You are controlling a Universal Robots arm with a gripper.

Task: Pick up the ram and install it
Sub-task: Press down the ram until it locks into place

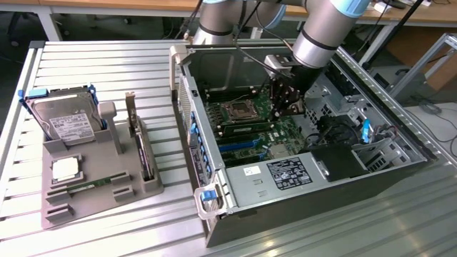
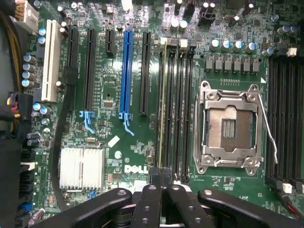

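Note:
A thin pale-green ram stick [image 2: 163, 95] stands edge-on in the first of the black memory slots [image 2: 178, 104] beside the processor socket [image 2: 230, 126]. My gripper [image 2: 160, 175] is shut, its fingertips together right over the near end of that stick; whether they touch it I cannot tell. In the exterior view my gripper [image 1: 284, 108] reaches down into the open computer case [image 1: 214, 176] over the motherboard. Another long green stick [image 1: 91, 187] stands on edge in the grey tray [image 1: 139, 187] at the exterior view's left.
The tray also holds a hard drive [image 1: 68, 120], a square silver processor chip [image 1: 64, 168] and an upright dark expansion card [image 1: 136, 139]. On the motherboard are a blue slot [image 2: 126, 71], a finned heatsink [image 2: 81, 168] and black cables [image 2: 59, 142]. Case walls close in all around.

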